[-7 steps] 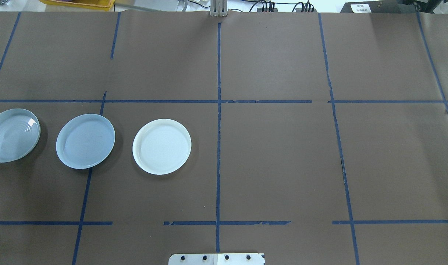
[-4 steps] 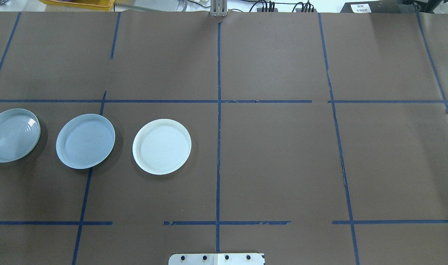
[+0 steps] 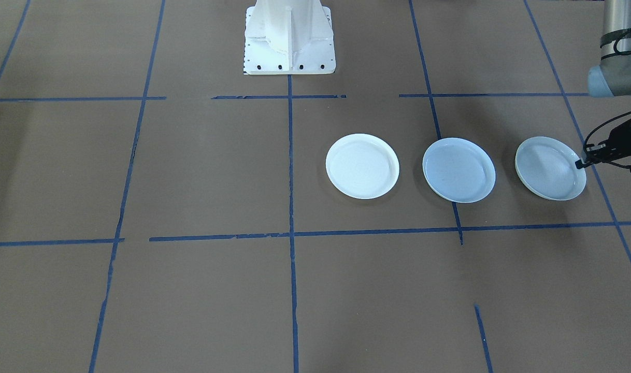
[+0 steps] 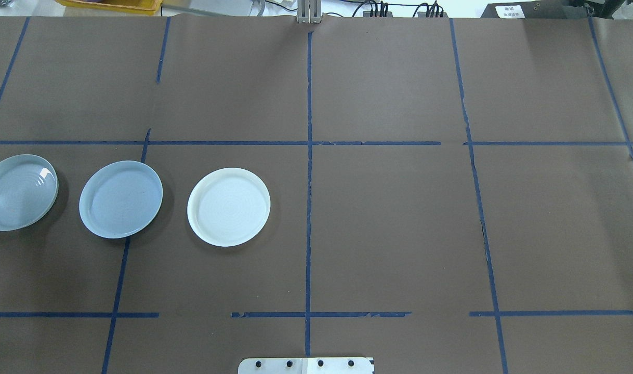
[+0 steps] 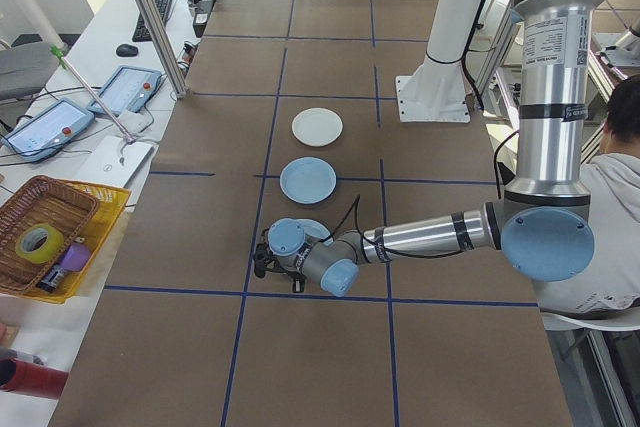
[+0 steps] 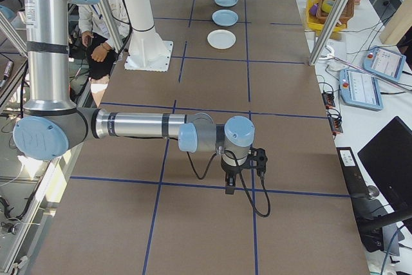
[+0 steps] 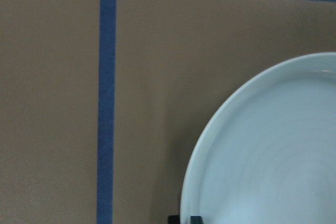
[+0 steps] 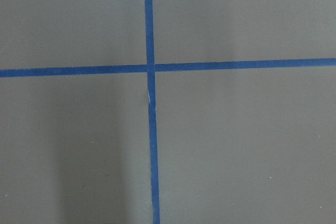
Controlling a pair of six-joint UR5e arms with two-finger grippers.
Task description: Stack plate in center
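Observation:
Three plates lie in a row. The smooth pale blue centre plate [image 4: 120,199] [image 3: 458,170] sits between a white plate [image 4: 228,206] [image 3: 362,166] and a ringed pale blue plate [image 4: 19,192] [image 3: 550,168]. My left gripper [image 3: 579,163] is at the ringed plate's outer rim and looks shut on it. That edge seems slightly raised. In the left wrist view two dark fingertips sit at the rim of the ringed plate [image 7: 273,156]. My right gripper [image 6: 227,188] hangs over bare table far from the plates; whether it is open or shut does not show.
Blue tape lines [image 4: 308,171] grid the brown table cover. The robot's white base [image 3: 288,36] stands at the near middle edge. A person [image 5: 620,207] sits beside the left arm. A yellow basket [image 5: 50,232] and tablets lie off the table.
The ringed plate has shifted very slightly to the right. The dark fingertip seen at its left edge has slipped out of the overhead view. The other plates have not moved.

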